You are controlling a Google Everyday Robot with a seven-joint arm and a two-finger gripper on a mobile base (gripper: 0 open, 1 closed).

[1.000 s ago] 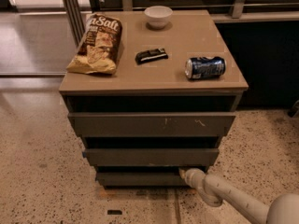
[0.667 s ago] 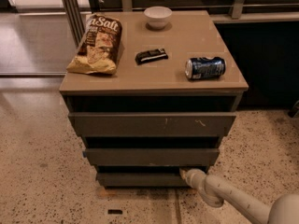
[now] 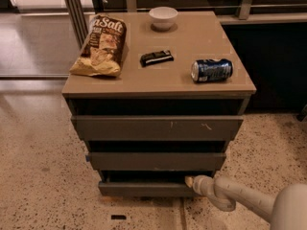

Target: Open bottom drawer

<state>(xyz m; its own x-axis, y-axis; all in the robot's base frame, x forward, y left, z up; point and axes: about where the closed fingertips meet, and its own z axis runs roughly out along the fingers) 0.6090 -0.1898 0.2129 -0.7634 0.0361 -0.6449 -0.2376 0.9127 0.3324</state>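
The bottom drawer is the lowest, narrowest dark grey-brown front of the cabinet, just above the floor. A dark gap shows above its top edge. My gripper reaches in from the lower right on a pale arm and sits at the drawer's top right edge, its tip in the gap. Above it are the mid-width front and the widest front with pale scratch marks.
On the cabinet top lie a chip bag, a white bowl, a small dark bar and a blue can on its side. Speckled floor surrounds the cabinet. A dark wall stands at right.
The gripper stays at the top right edge of the bottom drawer. The gap above that drawer has grown wider.
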